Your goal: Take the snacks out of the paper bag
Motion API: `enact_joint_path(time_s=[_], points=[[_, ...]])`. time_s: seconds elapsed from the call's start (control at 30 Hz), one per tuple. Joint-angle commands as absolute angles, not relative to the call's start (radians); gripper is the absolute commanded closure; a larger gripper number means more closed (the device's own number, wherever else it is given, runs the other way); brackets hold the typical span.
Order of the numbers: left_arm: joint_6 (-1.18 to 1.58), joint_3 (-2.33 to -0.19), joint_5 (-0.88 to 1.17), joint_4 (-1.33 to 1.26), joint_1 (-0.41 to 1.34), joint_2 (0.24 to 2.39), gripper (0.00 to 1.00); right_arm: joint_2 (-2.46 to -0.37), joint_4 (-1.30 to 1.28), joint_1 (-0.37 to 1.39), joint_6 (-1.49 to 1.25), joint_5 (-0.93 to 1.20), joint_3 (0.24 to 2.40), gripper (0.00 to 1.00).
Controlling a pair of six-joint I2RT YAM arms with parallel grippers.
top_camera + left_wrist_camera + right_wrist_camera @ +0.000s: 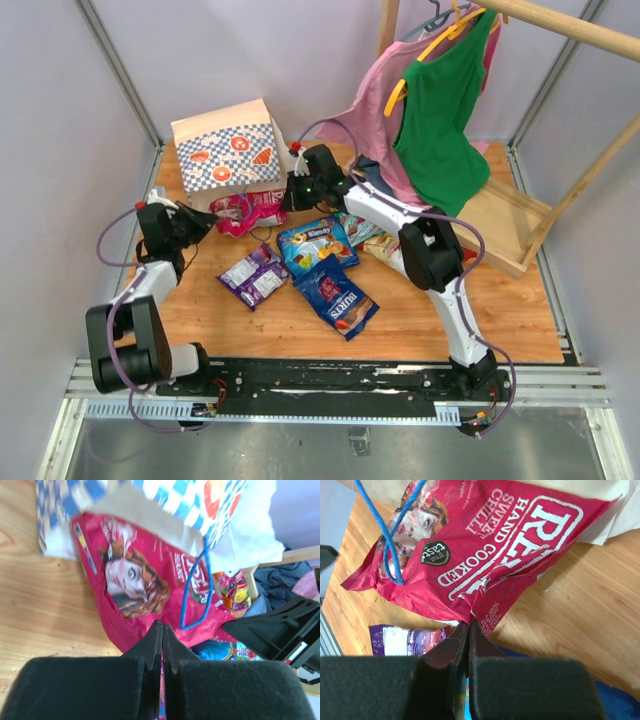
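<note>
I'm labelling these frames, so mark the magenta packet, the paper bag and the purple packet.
magenta packet (131, 580): left wrist view, on the printed woman's face on its front.
paper bag (228, 158): top external view, on its checked side panel.
purple packet (254, 276): top external view, middle of its front.

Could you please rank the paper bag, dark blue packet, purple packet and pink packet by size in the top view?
1. paper bag
2. dark blue packet
3. purple packet, slightly smaller
The pink packet is partly covered, so I cannot place it.
</note>
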State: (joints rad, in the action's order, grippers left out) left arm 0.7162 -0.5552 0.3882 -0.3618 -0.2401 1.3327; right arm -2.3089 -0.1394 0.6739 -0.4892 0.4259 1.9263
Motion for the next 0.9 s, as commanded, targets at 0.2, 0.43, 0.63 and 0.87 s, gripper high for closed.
enact_joint_path(time_s=[0.2, 0.43, 0.63, 0.87], points=[[0.588, -0.724, 0.255, -0.054, -0.249, 1.041, 1.00, -2.042, -0.110, 0.710, -0.430, 0.373, 1.825, 0.99], [0.586, -0.692, 0.321, 0.015, -0.251, 0.950, 0.64, -2.019, -0.106, 0.737, -0.436, 0.405, 1.831, 0.99], [0.596, -0.777, 0.297, 0.142, -0.259, 0.819, 0.24, -1.946, -0.109, 0.828, -0.422, 0.376, 1.838, 0.99], [0.566, -1.206, 0.393, 0.354, -0.303, 0.962, 0.01, -1.894, -0.055, 0.965, -0.422, 0.329, 1.868, 0.99]])
